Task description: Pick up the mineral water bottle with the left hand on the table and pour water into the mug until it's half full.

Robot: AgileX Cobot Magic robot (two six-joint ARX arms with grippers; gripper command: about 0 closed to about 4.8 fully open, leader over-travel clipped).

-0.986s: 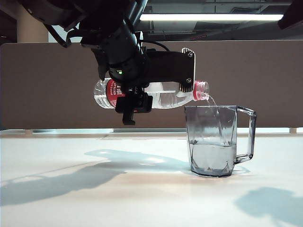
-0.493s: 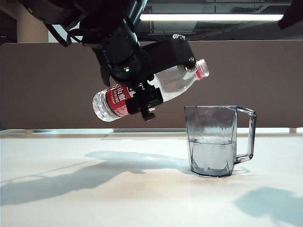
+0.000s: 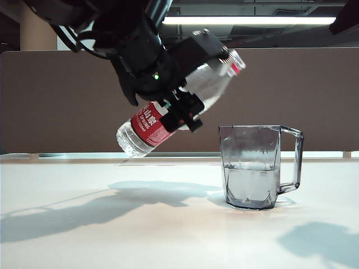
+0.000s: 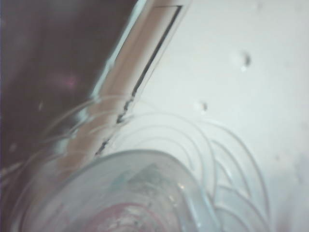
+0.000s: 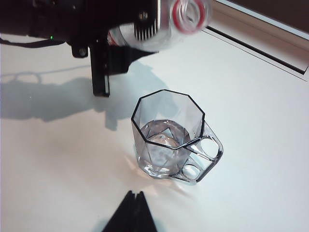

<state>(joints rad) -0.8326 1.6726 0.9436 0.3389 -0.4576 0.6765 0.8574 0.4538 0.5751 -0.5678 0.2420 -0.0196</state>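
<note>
Fingers (image 3: 188,109) of the left hand (image 3: 179,95) are clenched around the middle of the mineral water bottle (image 3: 147,128), and we see them holding it in the air above the table (image 3: 112,224), up and to the left of the mug (image 3: 259,167) in the exterior view. We find the bottle tilted with its base low on the left and its open, red-ringed neck high on the right, so the mouth points upward and away from the mug. We see no stream leaving it.

Moving right, the mug stands upright on the table with its handle turned to the right. Its water line sits at roughly half the height of the cup, so we judge the filling itself to be done, or very nearly so. The right wrist view agrees: water lies in the bottom of the faceted cup, and the bottle mouth hangs beside the rim, not over it.

Farthest right, the right gripper (image 5: 131,212) shows only as a dark pointed tip with its fingers pressed together, well apart from the mug and carrying nothing.

What we think is left is small: bring the bottle fully upright, set it down on the table clear of the mug, and let go.
</note>
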